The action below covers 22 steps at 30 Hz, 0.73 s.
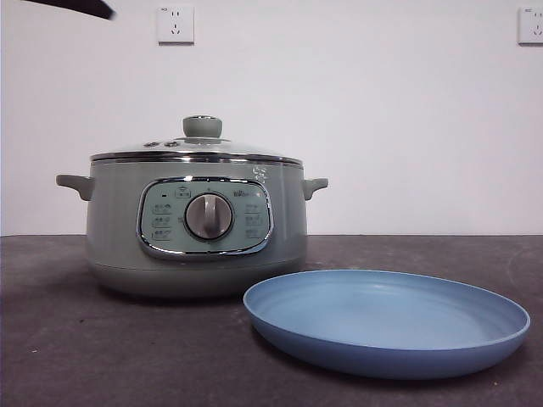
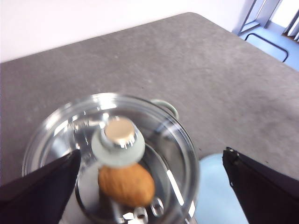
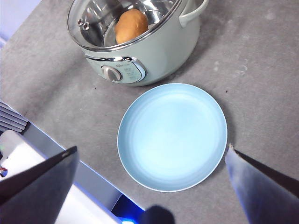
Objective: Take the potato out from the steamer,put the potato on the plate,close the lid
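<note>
Task status: no step is complete. The lid (image 1: pixel 197 146) sits closed on the steamer (image 1: pixel 197 222), left of centre in the front view. The potato (image 2: pixel 126 184) lies inside, visible through the glass. The plate (image 1: pixel 386 320), lower right, is empty. The left gripper (image 2: pixel 149 179) hovers above the lid knob, jaws wide, holding nothing. The right gripper (image 3: pixel 152 179) hangs over the plate, jaws wide. Remaining: lid removal, potato transfer, lid closure.

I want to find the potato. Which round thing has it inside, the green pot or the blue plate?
The green pot. The potato sits inside it under the glass lid, while the blue plate beside it holds nothing.
</note>
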### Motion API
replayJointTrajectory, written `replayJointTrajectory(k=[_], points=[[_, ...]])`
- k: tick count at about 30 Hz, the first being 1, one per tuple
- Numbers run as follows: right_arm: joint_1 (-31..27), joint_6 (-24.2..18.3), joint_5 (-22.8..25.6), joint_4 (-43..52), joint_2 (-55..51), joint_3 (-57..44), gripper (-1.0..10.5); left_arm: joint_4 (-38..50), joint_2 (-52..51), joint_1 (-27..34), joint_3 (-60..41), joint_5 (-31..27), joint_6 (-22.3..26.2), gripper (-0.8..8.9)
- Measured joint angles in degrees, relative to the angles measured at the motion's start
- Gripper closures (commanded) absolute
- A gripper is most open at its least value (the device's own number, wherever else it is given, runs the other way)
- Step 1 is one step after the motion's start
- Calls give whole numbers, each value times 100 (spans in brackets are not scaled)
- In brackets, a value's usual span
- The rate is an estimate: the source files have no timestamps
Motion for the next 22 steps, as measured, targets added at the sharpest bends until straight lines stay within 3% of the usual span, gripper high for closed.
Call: replayJointTrajectory(k=[9, 22], points=[[0, 0, 2, 20, 17, 0, 257, 219, 1700, -444, 944, -483, 293, 122], [0, 0, 4, 109, 17, 0, 257, 601, 2688, -629, 966, -885, 389, 123]])
